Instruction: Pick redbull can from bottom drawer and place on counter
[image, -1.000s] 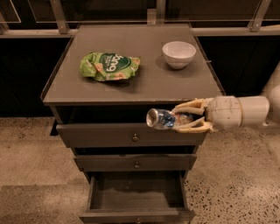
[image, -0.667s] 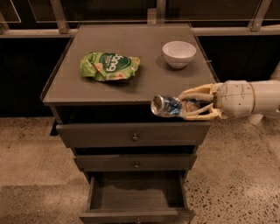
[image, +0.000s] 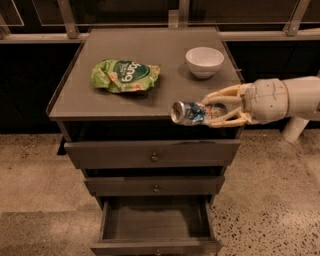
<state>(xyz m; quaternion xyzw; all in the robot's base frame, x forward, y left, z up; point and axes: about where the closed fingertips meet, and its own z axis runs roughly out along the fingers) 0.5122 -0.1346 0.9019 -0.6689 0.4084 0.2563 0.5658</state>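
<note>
Right, the gripper (image: 212, 111) has its fingers clamped on the redbull can (image: 188, 112), held sideways over the counter's (image: 100, 102) front edge near the right corner. Below, the bottom drawer (image: 156, 226) stands open; a green snack bag (image: 125, 76) and a white bowl (image: 204, 61) lie further back.

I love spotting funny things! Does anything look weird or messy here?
Only the bottom drawer hangs open. The gripper, at the counter's front right edge, holds the redbull can sideways, not upright. Nothing is spilled.

High frontal view, gripper (image: 206, 112) at right
</note>
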